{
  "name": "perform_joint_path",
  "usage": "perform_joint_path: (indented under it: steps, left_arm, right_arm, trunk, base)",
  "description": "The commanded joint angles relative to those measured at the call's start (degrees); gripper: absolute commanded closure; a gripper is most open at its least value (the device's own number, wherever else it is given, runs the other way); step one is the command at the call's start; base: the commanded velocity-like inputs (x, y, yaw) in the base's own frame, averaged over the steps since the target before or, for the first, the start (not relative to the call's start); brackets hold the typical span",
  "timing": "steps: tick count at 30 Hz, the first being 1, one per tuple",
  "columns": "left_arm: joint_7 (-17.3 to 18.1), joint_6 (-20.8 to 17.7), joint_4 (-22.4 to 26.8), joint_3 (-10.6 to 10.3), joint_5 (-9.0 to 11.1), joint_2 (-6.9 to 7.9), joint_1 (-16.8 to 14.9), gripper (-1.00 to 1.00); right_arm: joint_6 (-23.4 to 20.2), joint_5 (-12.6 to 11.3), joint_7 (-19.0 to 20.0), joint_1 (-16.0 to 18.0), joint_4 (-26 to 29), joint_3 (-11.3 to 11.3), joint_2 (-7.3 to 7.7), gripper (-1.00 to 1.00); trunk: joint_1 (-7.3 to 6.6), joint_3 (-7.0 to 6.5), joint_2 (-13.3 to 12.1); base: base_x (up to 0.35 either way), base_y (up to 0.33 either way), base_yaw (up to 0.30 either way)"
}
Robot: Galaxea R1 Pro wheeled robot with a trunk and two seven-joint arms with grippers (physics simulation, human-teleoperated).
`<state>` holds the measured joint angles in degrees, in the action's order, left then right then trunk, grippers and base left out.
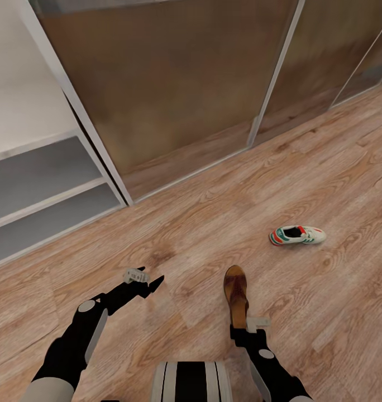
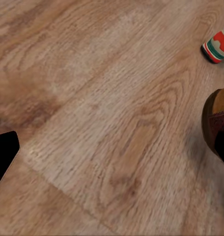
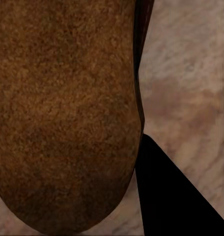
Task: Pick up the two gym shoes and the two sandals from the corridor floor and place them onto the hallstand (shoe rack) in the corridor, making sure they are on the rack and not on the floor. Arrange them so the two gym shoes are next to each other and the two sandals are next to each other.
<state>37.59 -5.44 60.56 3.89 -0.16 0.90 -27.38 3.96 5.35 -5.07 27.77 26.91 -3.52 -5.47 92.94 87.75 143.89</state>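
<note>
Down on the corridor floor [image 1: 174, 234], right gripper [image 1: 242, 325] apparently clamped on one sandal's [image 1: 235, 293] heel, left gripper [image 1: 152, 285] holding nothing, can't tell how wide, one gym shoe [image 1: 297, 235] lying nearby, hallstand [image 1: 40, 184] shelves bare so far.

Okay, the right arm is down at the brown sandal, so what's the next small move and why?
Probably close the right gripper on the sandal and lift it a little. In the head view it sits right at the sandal's near end, and the right wrist view shows the insole close up. Whether it already grips is unclear. The shoe rack shelves wait to the left.
</note>
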Motion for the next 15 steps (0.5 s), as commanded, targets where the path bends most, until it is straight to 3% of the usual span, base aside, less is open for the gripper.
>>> perform_joint_path:
  steps: [1,5,15]
  left_arm:
    - [0.36,-0.53,0.03,0.27,-0.05,0.03,0.14,-1.0]
    - [0.31,-0.53,-0.28,0.52,-0.09,0.2,0.27,-1.0]
    - [-0.88,-0.3,-2.89,0.98,-0.1,1.42,3.97,-1.0]
  right_arm:
    - [0.78,0.35,-0.05,-0.03,-0.08,-0.36,-0.07,1.0]
    - [1.11,0.36,-0.13,-0.04,-0.05,-0.35,-0.13,1.0]
    - [1.22,0.36,-0.24,-0.06,0.39,-0.42,-0.22,1.0]
  trunk:
    - [-0.03,-0.2,0.0]
    - [-0.13,-1.08,-0.06]
    - [-0.39,-4.07,-0.19]
  base:
    - [0.0,0.0,0.0]
    - [0.0,0.0,0.0]
    - [0.0,0.0,-0.003]
